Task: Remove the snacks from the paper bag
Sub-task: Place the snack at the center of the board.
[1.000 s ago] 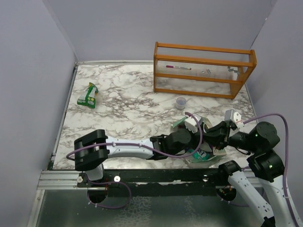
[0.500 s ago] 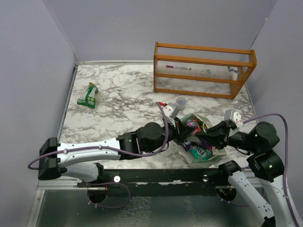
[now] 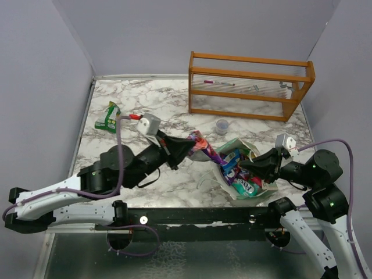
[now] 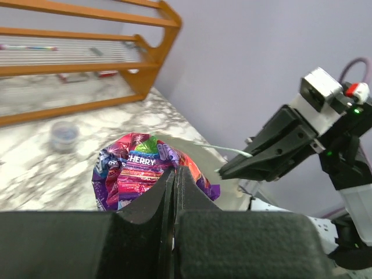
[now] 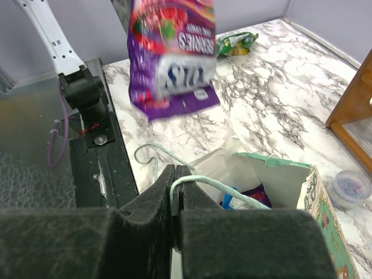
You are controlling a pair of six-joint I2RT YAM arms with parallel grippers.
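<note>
The left gripper (image 3: 183,147) was clamped shut on a purple packet (image 3: 200,147), which hung clear of the worktop (image 3: 145,125), just left of the bag (image 5: 279,181) near the front right corner. The right gripper (image 5: 174,192) was pinched on the bag's string handle (image 5: 209,187), apparently to steady the bag and keep its mouth open. Blue, red and teal packets (image 3: 232,168) lay inside; their number could not be made out. One green packet (image 3: 107,118) lay near the far left corner, probably the set-down area.
</note>
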